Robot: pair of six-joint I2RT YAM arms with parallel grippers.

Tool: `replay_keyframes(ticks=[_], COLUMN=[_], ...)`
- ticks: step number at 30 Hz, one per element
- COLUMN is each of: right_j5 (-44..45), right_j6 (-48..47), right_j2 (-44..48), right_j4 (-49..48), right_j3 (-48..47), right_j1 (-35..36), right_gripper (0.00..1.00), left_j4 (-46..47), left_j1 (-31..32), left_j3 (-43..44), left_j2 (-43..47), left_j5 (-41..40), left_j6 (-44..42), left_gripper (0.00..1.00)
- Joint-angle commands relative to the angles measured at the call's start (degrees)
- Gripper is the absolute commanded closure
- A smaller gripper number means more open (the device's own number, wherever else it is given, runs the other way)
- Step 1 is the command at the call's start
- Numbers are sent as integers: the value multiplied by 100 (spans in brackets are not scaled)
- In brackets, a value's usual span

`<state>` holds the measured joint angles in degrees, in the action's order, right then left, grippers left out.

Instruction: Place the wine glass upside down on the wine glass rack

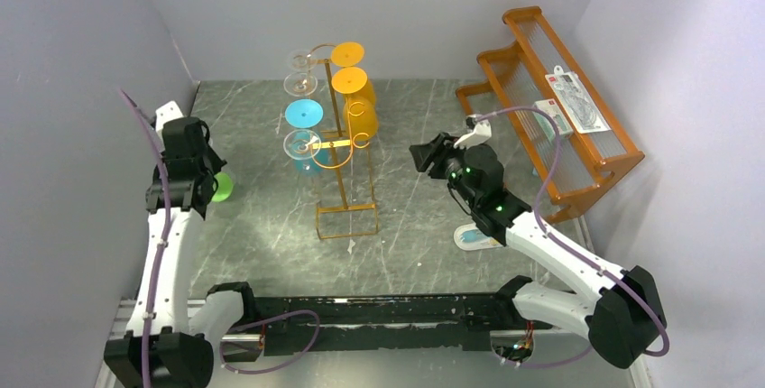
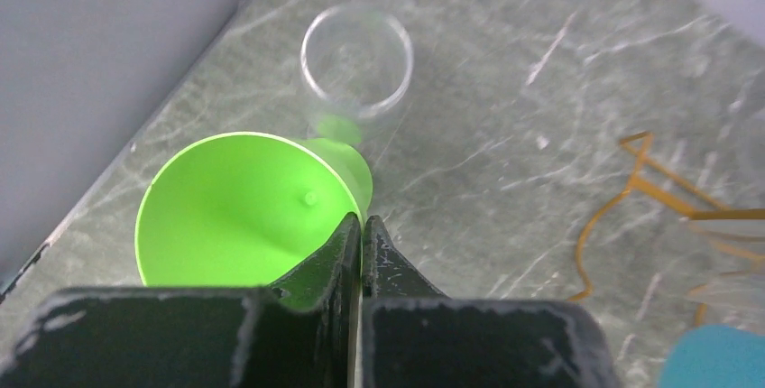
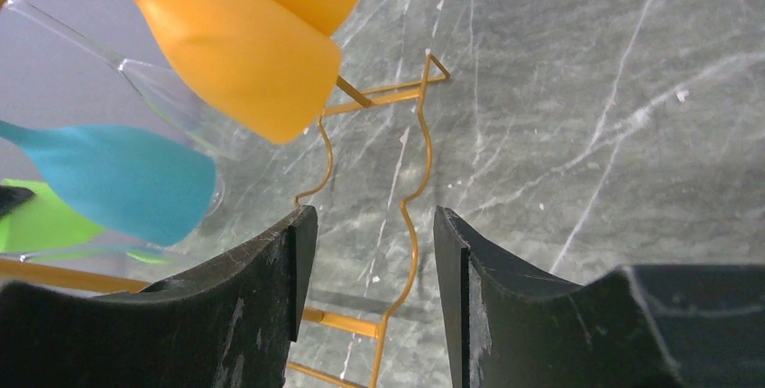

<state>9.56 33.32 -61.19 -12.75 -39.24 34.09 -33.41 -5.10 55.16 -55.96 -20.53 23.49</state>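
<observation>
Near the left wall of the grey marbled table, the left gripper has its fingers pinched together on the rim of the green bowl of the wine glass. The glass's foot points away from that gripper. Well apart, mid-table, stands the wine glass rack, hung with orange, blue and clear glasses. The right gripper hovers beside the rack, jaws parted and holding nothing

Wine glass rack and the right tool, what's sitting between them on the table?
Nothing: in the top view, only bare marble table separates the right tool from the wine glass rack.
</observation>
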Motion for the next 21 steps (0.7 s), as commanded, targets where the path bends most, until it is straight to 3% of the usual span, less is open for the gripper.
replay_keyframes(ticks=[1, 5, 19, 21], right_j5=[210, 7, -153, -462], right_j6=[540, 764, 1298, 1235], right_j2=[410, 667, 695, 768], right_j4=[-206, -208, 424, 318], right_j3=[463, 697, 170, 150], right_j1=[-24, -25, -25, -25], right_gripper=[44, 42, 42, 48], left_j4=[-318, -453, -388, -85], left_j1=[-13, -8, 1, 1], left_j3=[645, 1262, 2971, 3195], left_j2=[210, 231, 3, -136], left_j5=[409, 824, 2194, 2797], left_j6=[-164, -156, 360, 405], left_gripper=[95, 95, 95, 95])
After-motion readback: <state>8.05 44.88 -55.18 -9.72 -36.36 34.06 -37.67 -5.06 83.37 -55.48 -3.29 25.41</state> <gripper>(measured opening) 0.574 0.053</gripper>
